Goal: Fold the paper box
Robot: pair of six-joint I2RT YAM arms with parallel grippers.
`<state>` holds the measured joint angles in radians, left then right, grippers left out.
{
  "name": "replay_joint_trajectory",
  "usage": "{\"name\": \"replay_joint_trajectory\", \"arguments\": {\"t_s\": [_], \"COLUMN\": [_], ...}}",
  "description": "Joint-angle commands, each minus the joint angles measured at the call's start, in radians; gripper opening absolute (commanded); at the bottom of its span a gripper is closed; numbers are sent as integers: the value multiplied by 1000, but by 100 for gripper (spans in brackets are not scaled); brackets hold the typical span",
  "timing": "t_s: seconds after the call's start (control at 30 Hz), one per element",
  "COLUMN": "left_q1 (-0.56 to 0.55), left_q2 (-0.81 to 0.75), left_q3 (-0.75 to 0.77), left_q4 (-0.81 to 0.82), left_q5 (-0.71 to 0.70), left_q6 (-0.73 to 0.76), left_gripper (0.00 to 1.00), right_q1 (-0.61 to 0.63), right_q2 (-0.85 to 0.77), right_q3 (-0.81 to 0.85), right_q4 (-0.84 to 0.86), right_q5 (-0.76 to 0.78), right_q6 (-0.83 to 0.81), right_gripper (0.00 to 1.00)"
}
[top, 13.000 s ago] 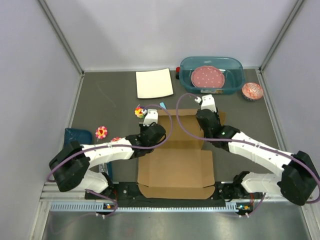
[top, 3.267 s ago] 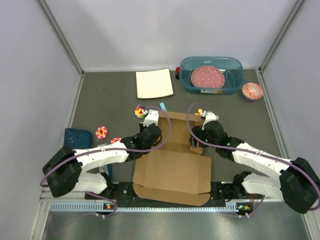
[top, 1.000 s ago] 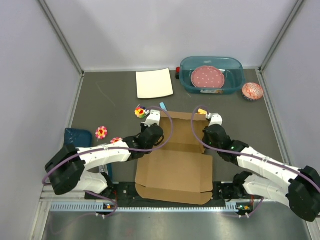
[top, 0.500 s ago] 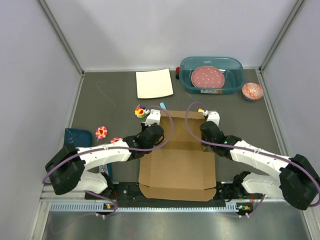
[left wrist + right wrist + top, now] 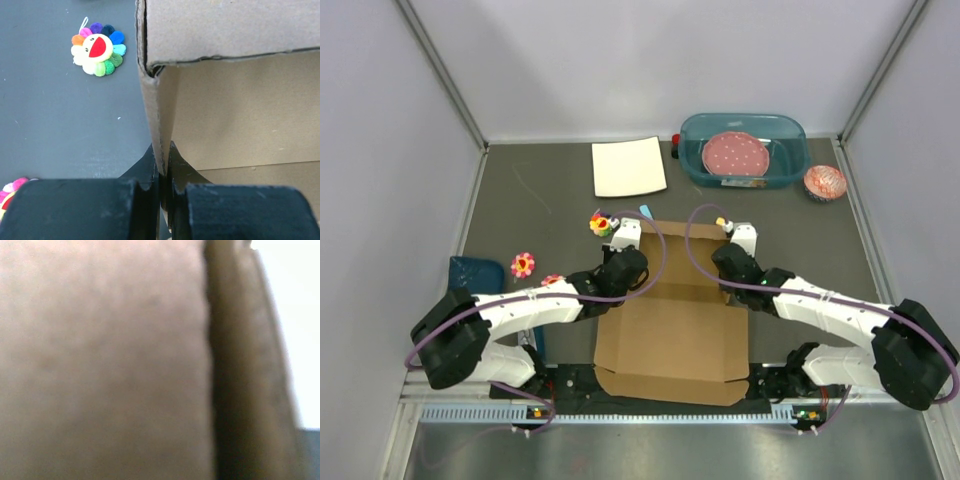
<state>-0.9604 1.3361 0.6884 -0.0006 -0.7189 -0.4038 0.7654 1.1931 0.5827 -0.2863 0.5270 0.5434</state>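
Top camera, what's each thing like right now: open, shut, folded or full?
paper box: partly folded, left wall standing, near panel flat.
left gripper: shut on the box's left wall.
right gripper: against the cardboard, jaws hidden.
teal tub: open, holding a pink dotted plate.
white sheet: lying flat.

Brown paper box (image 5: 672, 335) between arms; left end effector (image 5: 630, 245), right end effector (image 5: 740, 245) at far flaps, apparently touching
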Motion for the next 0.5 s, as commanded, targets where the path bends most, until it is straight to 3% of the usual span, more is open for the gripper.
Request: {"name": "replay_joint_trajectory", "arguments": {"t_s": [0.0, 0.17, 0.3, 0.4, 0.47], "left_q1": [-8, -8, -8, -8, -8], "left_q2": [8, 11, 11, 6, 5], "left_q3": [31, 30, 30, 31, 31], "left_q4": [10, 10, 10, 10, 10], "left_q5": [-1, -2, -2, -5, -7], "left_q6": [22, 20, 17, 17, 22], "left_gripper": [0, 0, 0, 0, 0], "right_q1": [9, 25, 32, 43, 55], "right_q2": [-9, 25, 62, 83, 88], "right_q3": [-9, -6, 2, 6, 11], "right_q4": [10, 19, 21, -4, -26], "right_q5": [-18, -44, -67, -39, -13], "right_q6": [3, 0, -5, 15, 38], "right_gripper": [37, 40, 25, 0, 0]}}
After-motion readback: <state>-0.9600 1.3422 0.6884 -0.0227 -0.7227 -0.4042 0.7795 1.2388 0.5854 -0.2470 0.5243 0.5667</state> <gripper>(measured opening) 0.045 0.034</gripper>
